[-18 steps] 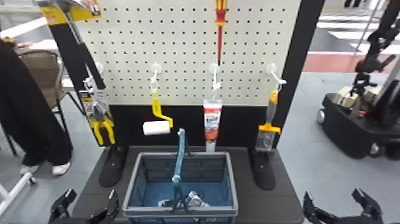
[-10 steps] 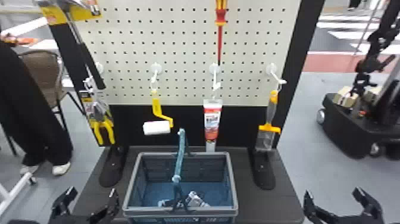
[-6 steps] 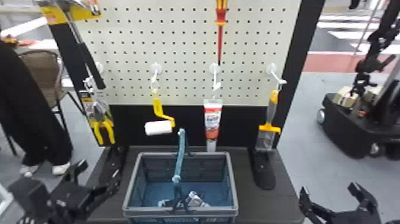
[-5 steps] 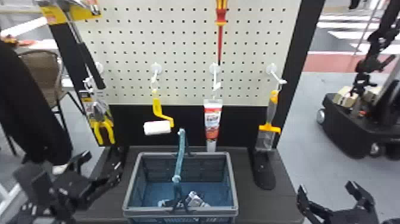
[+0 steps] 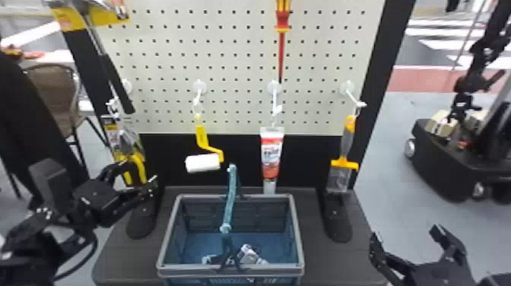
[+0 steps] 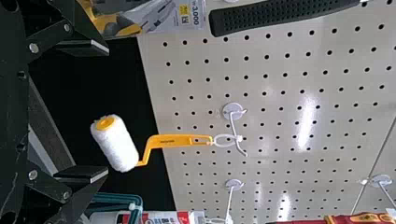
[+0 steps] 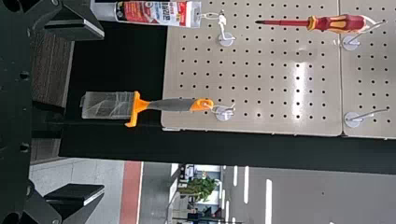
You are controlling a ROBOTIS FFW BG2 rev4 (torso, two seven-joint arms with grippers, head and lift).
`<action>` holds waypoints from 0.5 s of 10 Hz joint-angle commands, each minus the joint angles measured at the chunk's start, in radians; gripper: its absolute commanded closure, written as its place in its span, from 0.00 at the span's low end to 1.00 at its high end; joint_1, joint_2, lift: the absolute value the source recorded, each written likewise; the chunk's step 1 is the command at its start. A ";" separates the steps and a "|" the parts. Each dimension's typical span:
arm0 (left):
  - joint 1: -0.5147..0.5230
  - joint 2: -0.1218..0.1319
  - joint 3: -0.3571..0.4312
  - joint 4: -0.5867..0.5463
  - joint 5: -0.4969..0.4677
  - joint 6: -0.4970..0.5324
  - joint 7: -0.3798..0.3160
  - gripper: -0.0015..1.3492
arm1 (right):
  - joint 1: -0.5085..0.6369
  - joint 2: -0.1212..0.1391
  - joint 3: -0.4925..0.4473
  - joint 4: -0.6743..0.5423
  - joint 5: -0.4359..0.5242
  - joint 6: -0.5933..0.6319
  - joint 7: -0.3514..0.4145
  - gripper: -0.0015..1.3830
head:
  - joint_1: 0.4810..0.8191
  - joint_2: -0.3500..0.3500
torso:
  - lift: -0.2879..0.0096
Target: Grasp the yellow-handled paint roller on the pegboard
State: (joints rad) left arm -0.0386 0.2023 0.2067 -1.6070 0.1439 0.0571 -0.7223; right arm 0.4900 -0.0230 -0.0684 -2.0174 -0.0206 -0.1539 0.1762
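Hanging by its yellow handle from a white hook (image 5: 198, 88), the paint roller (image 5: 201, 139) sits at the lower edge of the pegboard (image 5: 235, 57), left of centre, in the head view. Its white sleeve is below the board, against a black panel. The left gripper (image 5: 140, 173) is raised by the left edge of the table (image 5: 342, 258), fingers spread wide and holding nothing, well apart from the roller. The right gripper (image 5: 403, 234) is low off the table's front right corner, likewise spread and empty. A blue basket (image 5: 296, 228) stands at the table's front edge. From the left wrist, the roller lies ahead between the two spread fingers (image 6: 79, 46), touching neither. From the right wrist, spread fingers frame an orange-handled scraper (image 7: 140, 105) near the board's right edge.
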 commanded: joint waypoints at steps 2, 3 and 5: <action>-0.131 0.042 -0.044 0.126 0.051 0.030 -0.054 0.28 | -0.019 -0.006 0.024 0.001 -0.004 0.001 0.003 0.10 | 0.20 0.50 | 0.63; -0.174 0.051 -0.059 0.163 0.054 0.050 -0.080 0.28 | -0.028 -0.014 0.038 0.004 -0.007 0.001 0.005 0.10 | 0.20 0.50 | 0.63; -0.264 0.068 -0.105 0.246 0.068 0.081 -0.129 0.28 | -0.045 -0.020 0.064 0.018 -0.013 0.001 0.006 0.10 | 0.20 0.50 | 0.63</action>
State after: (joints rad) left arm -0.2717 0.2647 0.1179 -1.3907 0.2082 0.1312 -0.8484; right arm 0.4500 -0.0418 -0.0118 -2.0043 -0.0322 -0.1534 0.1827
